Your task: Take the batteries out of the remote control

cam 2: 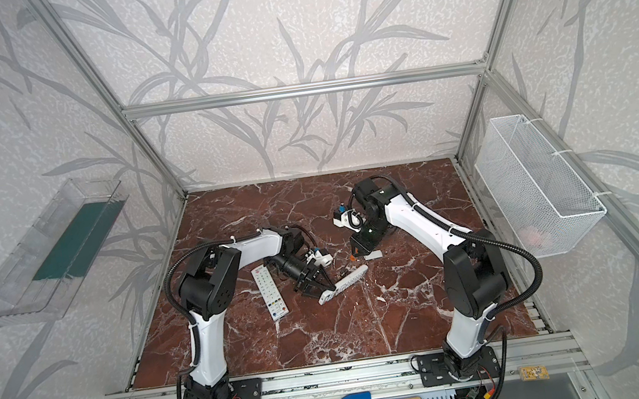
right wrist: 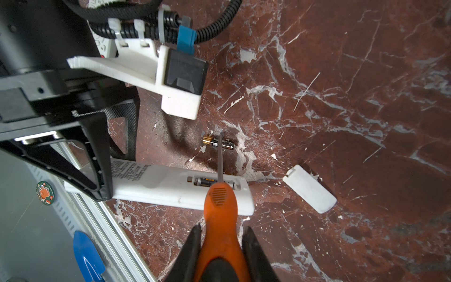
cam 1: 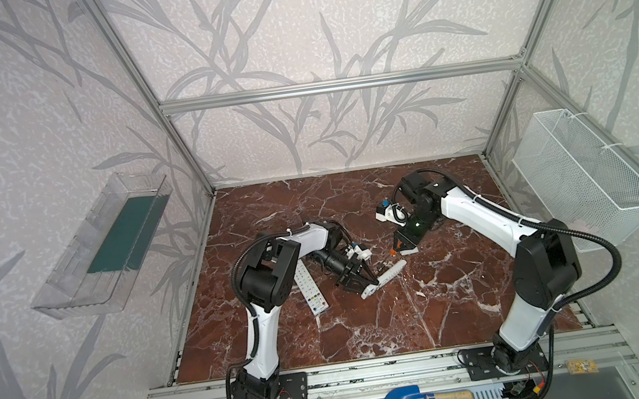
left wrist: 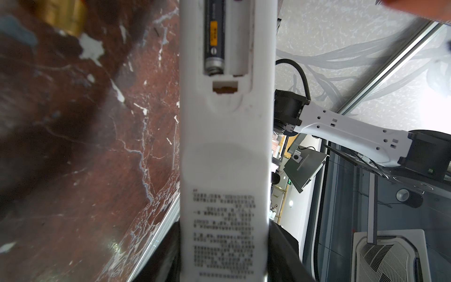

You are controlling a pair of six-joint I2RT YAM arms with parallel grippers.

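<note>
While the left gripper [left wrist: 224, 234] holds the remote [right wrist: 170, 190] steady, the right gripper [right wrist: 222, 229], clamped on the orange tool [right wrist: 220, 210], should gently lift the 1 battery [right wrist: 203, 182] inside.

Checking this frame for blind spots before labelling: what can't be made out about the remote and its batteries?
Left wrist view: the picture's edge cuts off the far end of the remote compartment and of the seated battery; the back label is blurred.
Right wrist view: the pry tool handle covers part of the compartment.
Top views: the loose battery, plain in the right wrist view, is too small to find.
</note>
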